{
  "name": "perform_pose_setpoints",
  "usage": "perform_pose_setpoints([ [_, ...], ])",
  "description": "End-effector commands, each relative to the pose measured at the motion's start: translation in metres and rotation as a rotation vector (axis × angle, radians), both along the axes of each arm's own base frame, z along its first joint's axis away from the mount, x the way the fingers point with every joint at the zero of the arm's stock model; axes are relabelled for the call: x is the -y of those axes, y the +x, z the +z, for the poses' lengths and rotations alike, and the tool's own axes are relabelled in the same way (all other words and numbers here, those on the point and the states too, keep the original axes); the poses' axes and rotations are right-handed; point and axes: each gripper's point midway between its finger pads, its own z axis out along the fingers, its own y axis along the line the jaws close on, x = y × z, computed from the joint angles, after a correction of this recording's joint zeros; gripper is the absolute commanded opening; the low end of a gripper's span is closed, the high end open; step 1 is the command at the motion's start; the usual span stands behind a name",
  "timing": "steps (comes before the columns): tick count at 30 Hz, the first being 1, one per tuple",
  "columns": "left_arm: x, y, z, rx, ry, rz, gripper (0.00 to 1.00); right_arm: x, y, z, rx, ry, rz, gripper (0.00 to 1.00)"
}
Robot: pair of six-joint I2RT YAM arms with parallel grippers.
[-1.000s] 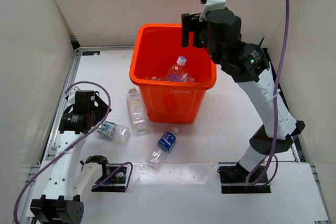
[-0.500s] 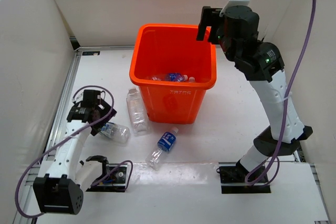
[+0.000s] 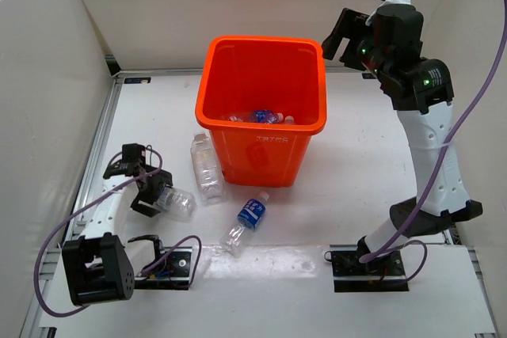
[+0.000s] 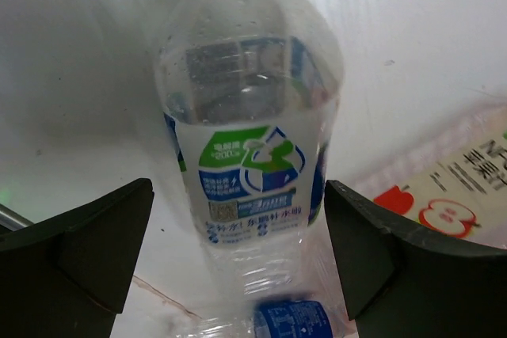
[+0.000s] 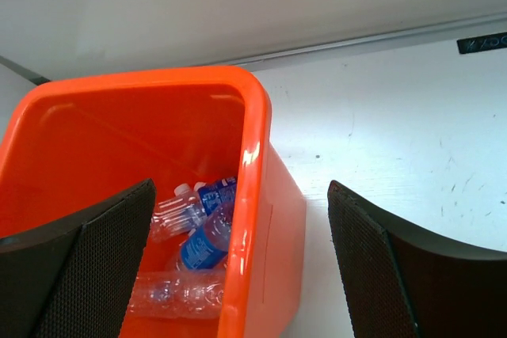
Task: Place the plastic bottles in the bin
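Observation:
The orange bin [image 3: 261, 126] stands mid-table with several plastic bottles [image 3: 260, 116] lying in its bottom. Three bottles lie on the table to its left and front: a labelled one [image 3: 177, 202], an apple-labelled one [image 3: 204, 168] and a blue-labelled one [image 3: 249, 218]. My left gripper [image 3: 154, 195] is open and low, its jaws either side of the labelled bottle [image 4: 249, 156]; the fingers [image 4: 87, 251] stand apart from it. My right gripper [image 3: 342, 37] is open and empty, high beside the bin's right rear corner. In the right wrist view the bin's rim [image 5: 249, 195] and the bottles inside [image 5: 194, 247] show.
White walls close in the left, back and right sides. A metal rail [image 3: 101, 144] runs along the left edge. Black cable mounts [image 3: 168, 263] [image 3: 368, 263] sit at the near edge. A bottle with a red-and-white label [image 4: 444, 195] lies by the left gripper.
The bottle that stood upright in the bin's mouth now lies in the bottom. My right gripper has moved right, off the bin. My left gripper has moved nearer and lower, around the labelled bottle.

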Motion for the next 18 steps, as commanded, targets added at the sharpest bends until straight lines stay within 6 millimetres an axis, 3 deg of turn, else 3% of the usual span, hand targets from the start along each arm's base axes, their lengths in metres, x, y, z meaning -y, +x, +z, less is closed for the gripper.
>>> perform_pose_setpoints([
  [1, 0.005, 0.002, -0.009, -0.004, -0.074, 0.097, 1.0, 0.003, -0.015, 0.014, 0.014, 0.088, 0.042, 0.9],
  [6, 0.011, 0.004, -0.019, -0.029, -0.13, 0.135, 1.0, 0.016, -0.01, 0.005, -0.018, 0.12, 0.022, 0.9],
  [7, 0.011, 0.001, -0.022, -0.044, -0.141, 0.154, 0.91, 0.015, -0.011, 0.004, -0.024, 0.139, 0.031, 0.9],
  [11, 0.002, 0.01, -0.013, -0.003, -0.105, 0.124, 0.78, 0.019, -0.009, -0.002, -0.042, 0.162, 0.026, 0.9],
  [12, -0.003, 0.024, 0.004, 0.047, -0.081, 0.098, 0.77, 0.022, -0.009, -0.001, -0.04, 0.169, 0.02, 0.9],
  [13, -0.004, 0.021, 0.004, 0.042, -0.074, 0.088, 0.75, 0.023, -0.008, -0.001, -0.042, 0.171, 0.019, 0.9],
  [14, -0.019, 0.042, 0.03, 0.11, 0.008, 0.061, 0.75, 0.022, -0.006, -0.002, -0.046, 0.177, 0.02, 0.9],
  [16, -0.029, 0.057, 0.051, 0.162, 0.058, 0.034, 0.75, 0.023, -0.004, -0.004, -0.055, 0.187, 0.019, 0.9],
  [17, -0.038, 0.083, 0.089, 0.257, 0.11, 0.007, 0.75, 0.022, -0.003, -0.006, -0.062, 0.195, 0.026, 0.9],
  [18, -0.043, 0.096, 0.106, 0.314, 0.133, 0.004, 0.74, 0.021, -0.002, -0.008, -0.07, 0.205, 0.025, 0.9],
])
